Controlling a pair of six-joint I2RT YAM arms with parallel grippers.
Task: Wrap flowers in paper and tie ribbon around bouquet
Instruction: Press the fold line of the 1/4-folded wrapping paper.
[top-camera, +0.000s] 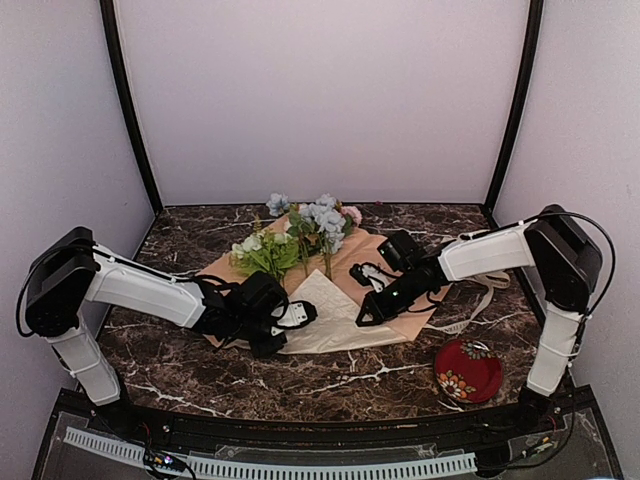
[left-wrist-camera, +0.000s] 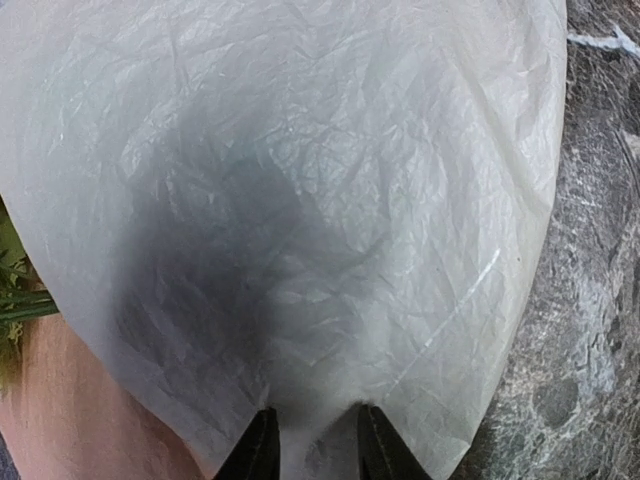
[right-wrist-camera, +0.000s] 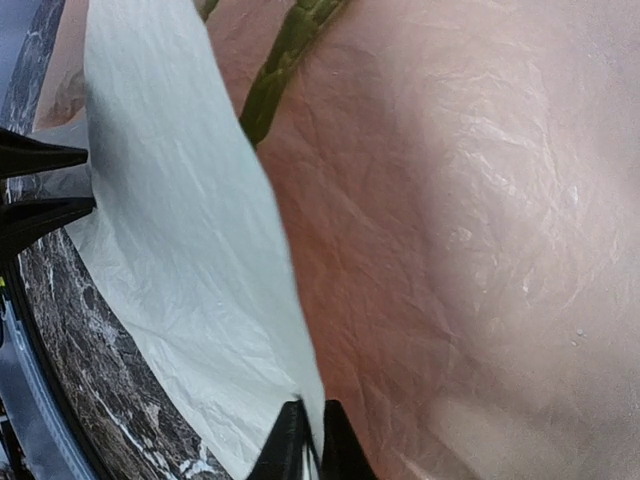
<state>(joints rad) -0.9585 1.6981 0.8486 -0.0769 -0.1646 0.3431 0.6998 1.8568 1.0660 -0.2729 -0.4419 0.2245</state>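
Your left arm stretches low toward the middle, the left gripper (left-wrist-camera: 315, 428) with its fingers (left-wrist-camera: 260, 452) a little apart. Your right arm reaches inward, wrist angled down, the right gripper (right-wrist-camera: 311, 415) pinching the paper (right-wrist-camera: 170, 250) edge.

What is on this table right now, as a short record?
Surface: dark marble table
Wrapping: large crinkled paper sheet, peach side up, cream flap folded over
Flowers: pastel artificial flowers lying on the sheet, blooms toward the far side
Left gripper: jaws apart, flap between them
Right gripper: pinching the flap edge
Aside: round red flowered object, near right
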